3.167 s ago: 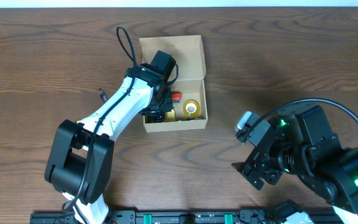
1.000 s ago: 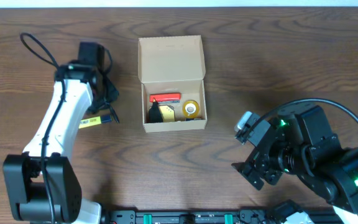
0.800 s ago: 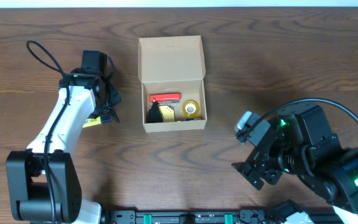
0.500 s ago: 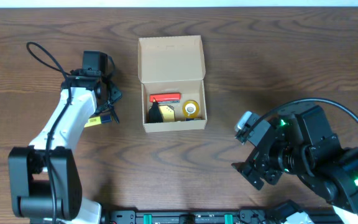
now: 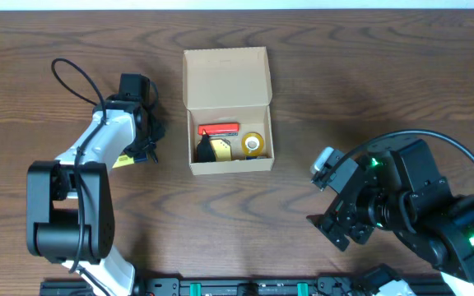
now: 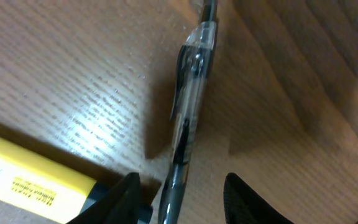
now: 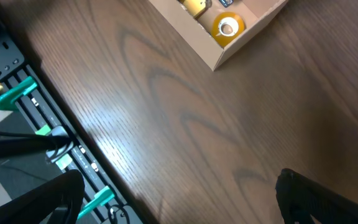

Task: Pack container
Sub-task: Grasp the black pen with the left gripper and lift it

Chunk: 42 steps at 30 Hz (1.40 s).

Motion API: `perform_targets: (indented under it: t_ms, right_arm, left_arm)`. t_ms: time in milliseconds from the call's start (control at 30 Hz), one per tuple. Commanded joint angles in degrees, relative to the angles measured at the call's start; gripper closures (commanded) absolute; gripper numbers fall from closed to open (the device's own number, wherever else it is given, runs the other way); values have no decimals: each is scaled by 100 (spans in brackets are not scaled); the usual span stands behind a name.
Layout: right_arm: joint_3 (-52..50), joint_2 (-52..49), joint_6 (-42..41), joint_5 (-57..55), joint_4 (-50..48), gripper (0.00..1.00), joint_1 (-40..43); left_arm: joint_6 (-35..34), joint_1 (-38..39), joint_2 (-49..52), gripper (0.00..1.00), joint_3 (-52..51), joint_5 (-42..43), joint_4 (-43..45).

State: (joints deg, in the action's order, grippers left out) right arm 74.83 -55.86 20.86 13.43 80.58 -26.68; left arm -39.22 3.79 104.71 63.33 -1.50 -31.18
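Note:
The container is a brown cardboard box with its flap lid open at the far side. Inside lie a red item, a yellow tape roll and a black item. My left gripper is low over the table, left of the box. In the left wrist view a clear pen lies between its open fingers, closer to the left one. My right gripper hangs open over bare table to the right of the box, holding nothing.
A yellow marker-like item lies on the table beside the pen, close to the left finger. The box corner with the tape roll shows in the right wrist view. A rail with green clips runs along the table's near edge.
My left gripper has left the box and come down left of it over the pen. In the last second its wrist has shifted slightly right. The right arm has not moved.

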Motion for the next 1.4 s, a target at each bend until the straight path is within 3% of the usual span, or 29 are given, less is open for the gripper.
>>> perform_targets:
  t_ms: [0, 700, 933, 1233, 1367]
  right_arm:
    - [0, 2, -70, 9, 4, 1, 46]
    - [0, 2, -70, 7, 4, 1, 46]
    - [0, 2, -70, 7, 4, 1, 46]
    - [0, 2, -70, 9, 4, 1, 46]
    - [0, 2, -70, 7, 4, 2, 46]
  left_arm:
    - [61, -20, 68, 59, -24, -44, 90]
    - [153, -42, 289, 62, -24, -39, 149]
    - [155, -42, 308, 70, -24, -44, 140]
    - [155, -42, 407, 71, -24, -42, 116]
    - [155, -42, 407, 87, -24, -39, 103]
